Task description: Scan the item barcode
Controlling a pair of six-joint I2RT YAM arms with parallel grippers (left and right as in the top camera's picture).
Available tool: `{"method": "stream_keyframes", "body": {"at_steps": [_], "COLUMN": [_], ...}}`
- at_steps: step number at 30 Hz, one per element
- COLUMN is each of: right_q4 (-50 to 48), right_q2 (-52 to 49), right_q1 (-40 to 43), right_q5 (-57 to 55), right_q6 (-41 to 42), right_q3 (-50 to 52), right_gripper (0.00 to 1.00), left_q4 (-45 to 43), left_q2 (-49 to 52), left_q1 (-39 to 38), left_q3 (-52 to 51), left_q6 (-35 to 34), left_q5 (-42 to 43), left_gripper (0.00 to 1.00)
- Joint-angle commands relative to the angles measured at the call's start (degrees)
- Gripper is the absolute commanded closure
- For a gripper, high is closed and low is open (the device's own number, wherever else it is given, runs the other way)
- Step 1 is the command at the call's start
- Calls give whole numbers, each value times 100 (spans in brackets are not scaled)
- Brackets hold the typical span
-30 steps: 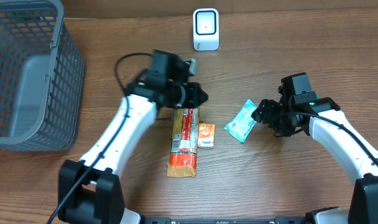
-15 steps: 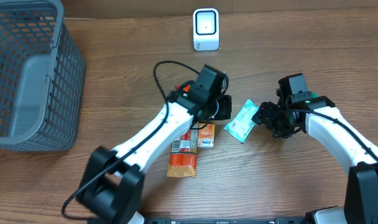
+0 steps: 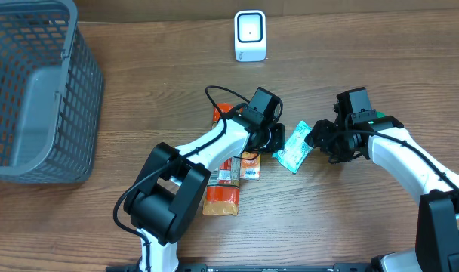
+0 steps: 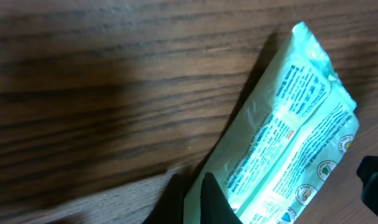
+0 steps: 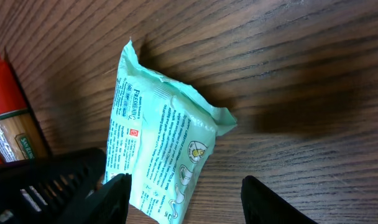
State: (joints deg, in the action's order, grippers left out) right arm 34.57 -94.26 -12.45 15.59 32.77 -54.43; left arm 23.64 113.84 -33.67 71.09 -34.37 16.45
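Left tool [image 3: 277, 140] is fully closed, its dark tip pressed against the left edge of the teal packet [image 3: 294, 149]; whether it pinches the wrapper I cannot tell. Right tool [image 3: 315, 140] stands partly open, its fingers [image 5: 116, 191] straddling the packet's right end, one of them touching the wrapper. That packet lies on the tabletop [image 3: 350, 219], right of centre and near of the white scanner [image 3: 250, 35]. A second ago the left tool sat at the far end of the long red packet [image 3: 222, 195]; it has since swung right to the teal one, which has barely shifted.
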Motion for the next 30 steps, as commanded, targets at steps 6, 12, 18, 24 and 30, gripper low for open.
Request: {"method": "stream_keyframes", "body": {"at_steps": [6, 12, 18, 24, 30], "right_q4": [-24, -24, -20, 26, 28], "right_q2": [-22, -22, -22, -22, -22], "right_q1": [20, 20, 20, 20, 20], "right_q5": [-57, -59, -140, -140, -140], "right_q6": [-26, -26, -26, -26, -24], "right_q3": [-59, -59, -59, -59, -57], "right_gripper": [41, 41, 41, 41, 41], "left_q4": [551, 837, 933, 927, 887], "left_q2": [-302, -339, -317, -199, -155], "left_q1": [92, 15, 11, -151, -177], "left_q3": [420, 446, 442, 439, 439], "left_q6": [227, 225, 221, 221, 151], "left_q5": [308, 310, 310, 313, 179], "left_gripper": [96, 96, 96, 96, 96]}}
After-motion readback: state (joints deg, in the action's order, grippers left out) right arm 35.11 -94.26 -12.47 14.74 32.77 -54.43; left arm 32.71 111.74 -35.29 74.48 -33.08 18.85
